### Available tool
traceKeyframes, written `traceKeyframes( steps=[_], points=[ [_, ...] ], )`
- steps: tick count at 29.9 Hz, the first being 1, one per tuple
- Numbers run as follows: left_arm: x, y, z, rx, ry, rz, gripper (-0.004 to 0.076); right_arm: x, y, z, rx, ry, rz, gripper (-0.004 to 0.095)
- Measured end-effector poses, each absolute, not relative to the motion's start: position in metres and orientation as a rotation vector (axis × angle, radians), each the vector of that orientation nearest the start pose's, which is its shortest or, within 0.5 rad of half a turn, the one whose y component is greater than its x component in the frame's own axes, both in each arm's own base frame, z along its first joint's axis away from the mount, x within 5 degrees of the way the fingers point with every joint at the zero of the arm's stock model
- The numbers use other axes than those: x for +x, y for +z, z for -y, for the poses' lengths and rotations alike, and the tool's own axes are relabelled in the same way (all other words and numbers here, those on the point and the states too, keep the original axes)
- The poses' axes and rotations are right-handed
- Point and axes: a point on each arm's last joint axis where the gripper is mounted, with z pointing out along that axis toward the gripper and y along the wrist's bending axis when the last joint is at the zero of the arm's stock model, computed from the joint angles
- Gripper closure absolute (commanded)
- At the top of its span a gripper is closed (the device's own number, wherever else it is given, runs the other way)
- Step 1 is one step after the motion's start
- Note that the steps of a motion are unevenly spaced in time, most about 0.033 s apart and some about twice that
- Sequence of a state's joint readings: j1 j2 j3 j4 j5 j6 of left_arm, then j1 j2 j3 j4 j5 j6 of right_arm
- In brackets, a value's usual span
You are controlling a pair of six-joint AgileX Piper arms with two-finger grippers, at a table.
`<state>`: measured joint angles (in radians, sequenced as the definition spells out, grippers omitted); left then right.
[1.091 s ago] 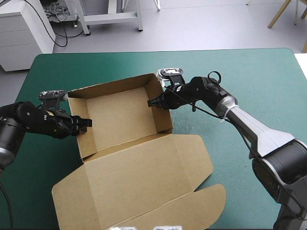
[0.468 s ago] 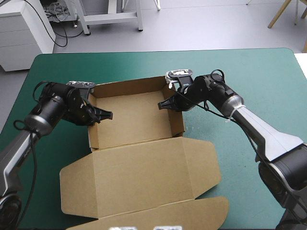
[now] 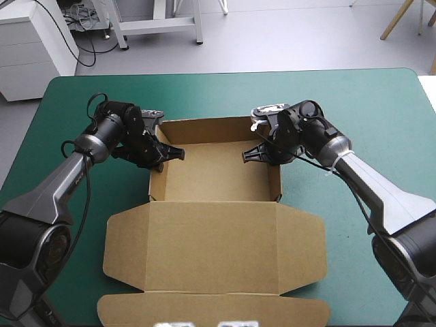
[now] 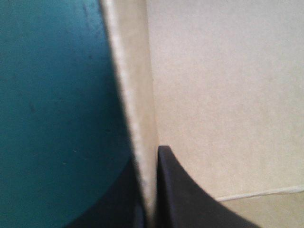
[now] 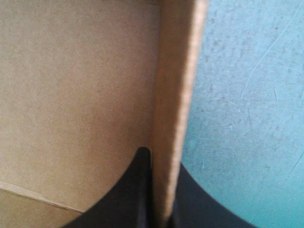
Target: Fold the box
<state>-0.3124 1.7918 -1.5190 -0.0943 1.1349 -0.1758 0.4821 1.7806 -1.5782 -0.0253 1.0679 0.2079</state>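
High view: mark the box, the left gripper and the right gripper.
box (image 3: 212, 228): high view, flat lid panel.
left gripper (image 3: 172, 154): high view, between fingertips at left wall.
right gripper (image 3: 253, 156): high view, between fingertips at right wall.

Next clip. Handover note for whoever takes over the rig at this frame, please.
Left claw: shut on the box's left wall, one finger inside, one outside.
Right claw: shut on the right wall likewise.
Box: open tray mid-table on the teal-green cover, lid flat toward the robot.
Done: walls raised.
Left: confirm the tucks hold, then release.
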Motion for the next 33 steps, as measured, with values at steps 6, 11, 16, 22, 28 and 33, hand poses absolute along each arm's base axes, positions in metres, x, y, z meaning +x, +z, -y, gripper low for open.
traceKeyframes(
  steps=[6, 11, 16, 22, 28, 33],
  points=[
    [0.354, 0.273, 0.122, 0.166, -0.208, -2.930, 0.0734, 0.349, 0.276, -0.181, -0.392, 0.130, -2.800, 0.0925],
    [0.353, 0.273, 0.122, 0.230, -0.199, -2.927, 0.0692, 0.350, 0.274, -0.182, -0.392, 0.129, -2.805, 0.0822],
    [0.354, 0.273, 0.123, 0.342, -0.189, -2.904, 0.0428, 0.350, 0.272, -0.181, -0.407, 0.081, -2.835, 0.0442],
    [0.356, 0.275, 0.123, 0.380, -0.181, -2.870, 0.0104, 0.352, 0.277, -0.181, -0.325, 0.032, -2.849, 0.0383],
    [0.357, 0.275, 0.123, 0.386, -0.176, -2.868, 0.0102, 0.352, 0.279, -0.181, -0.310, 0.032, -2.848, 0.0386],
    [0.358, 0.278, 0.123, 0.391, -0.173, -2.856, 0.0102, 0.352, 0.280, -0.181, -0.306, 0.043, -2.854, 0.0386]
  ],
)
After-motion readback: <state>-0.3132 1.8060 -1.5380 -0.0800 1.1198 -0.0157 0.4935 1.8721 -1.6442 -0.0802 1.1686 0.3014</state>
